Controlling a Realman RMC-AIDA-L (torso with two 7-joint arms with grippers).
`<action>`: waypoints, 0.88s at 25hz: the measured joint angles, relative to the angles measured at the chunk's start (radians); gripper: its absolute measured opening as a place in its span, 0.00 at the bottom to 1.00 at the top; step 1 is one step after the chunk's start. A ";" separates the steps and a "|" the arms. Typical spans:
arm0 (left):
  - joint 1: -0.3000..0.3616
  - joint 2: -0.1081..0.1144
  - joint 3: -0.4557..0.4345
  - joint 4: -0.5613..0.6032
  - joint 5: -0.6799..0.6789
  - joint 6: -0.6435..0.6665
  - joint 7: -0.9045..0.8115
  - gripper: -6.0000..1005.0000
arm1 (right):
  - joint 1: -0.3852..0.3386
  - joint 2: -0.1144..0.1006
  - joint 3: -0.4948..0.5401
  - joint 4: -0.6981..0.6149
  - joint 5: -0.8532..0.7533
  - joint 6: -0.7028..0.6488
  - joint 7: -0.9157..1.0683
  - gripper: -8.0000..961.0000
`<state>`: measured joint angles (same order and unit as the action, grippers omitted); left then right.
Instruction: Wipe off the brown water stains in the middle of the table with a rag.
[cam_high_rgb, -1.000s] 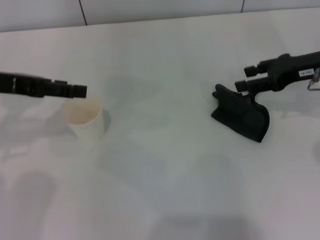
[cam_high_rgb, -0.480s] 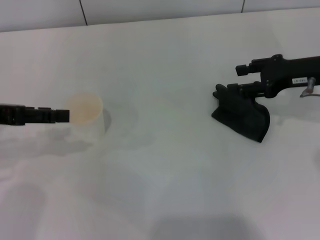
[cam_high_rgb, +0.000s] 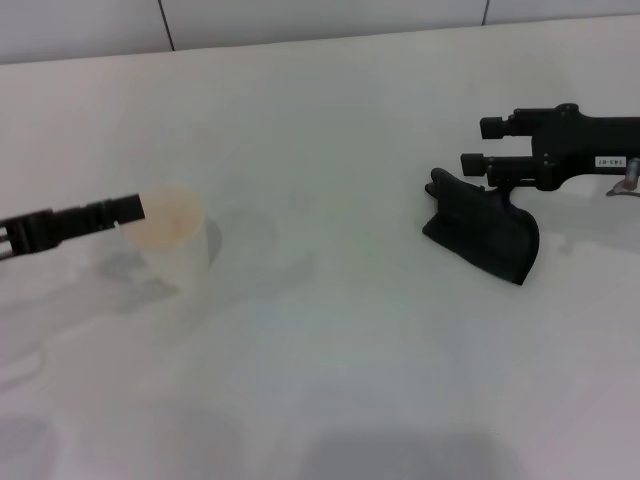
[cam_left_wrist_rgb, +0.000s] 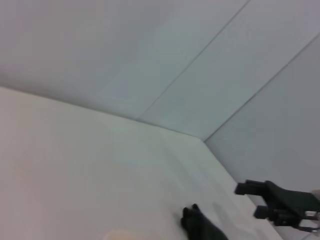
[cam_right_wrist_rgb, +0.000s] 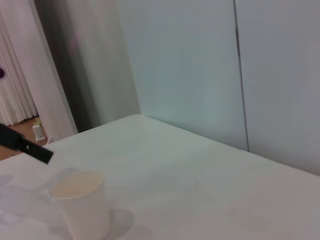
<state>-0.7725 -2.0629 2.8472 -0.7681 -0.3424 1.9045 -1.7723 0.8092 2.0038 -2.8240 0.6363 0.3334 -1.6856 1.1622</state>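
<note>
The table (cam_high_rgb: 330, 380) is a wide white surface, and the rag (cam_high_rgb: 483, 232) lies on its right part as a dark folded cloth, flat on the top and with one corner rising up toward the back. The right gripper (cam_high_rgb: 477, 145) is above the far edge of the rag; its two black fingers (cam_high_rgb: 500, 127) point to the robot's left, one finger higher and one lower, with a clear gap between them, so the pincer is open and holds nothing. The lower finger is in the air, well above the rag, and does not touch the cloth. On the left part of the table stands a white paper cup (cam_high_rgb: 178, 240), upright, with a light orange-brown colour inside. The left gripper (cam_high_rgb: 128, 210) reaches from the left side and its tip is at the near rim of the cup; its fingers are apart. In the middle of the table, between the cup and the rag, no brown water stains can be made out. In the left wrist view the rag (cam_left_wrist_rgb: 202, 229) and the right gripper (cam_left_wrist_rgb: 247, 200) show far off.
</note>
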 joint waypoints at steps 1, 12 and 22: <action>0.011 -0.001 0.000 0.012 0.008 -0.017 0.000 0.89 | -0.001 0.002 0.000 -0.001 -0.001 0.000 0.000 0.75; 0.063 -0.007 -0.002 0.021 0.034 -0.048 0.001 0.89 | -0.026 0.002 -0.001 -0.028 -0.043 0.020 -0.022 0.77; 0.067 -0.002 -0.001 0.071 0.059 -0.081 0.036 0.89 | -0.059 0.002 0.000 -0.066 -0.076 0.106 -0.134 0.78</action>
<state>-0.7051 -2.0650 2.8466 -0.6971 -0.2835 1.8231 -1.7364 0.7501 2.0058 -2.8242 0.5701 0.2570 -1.5796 1.0281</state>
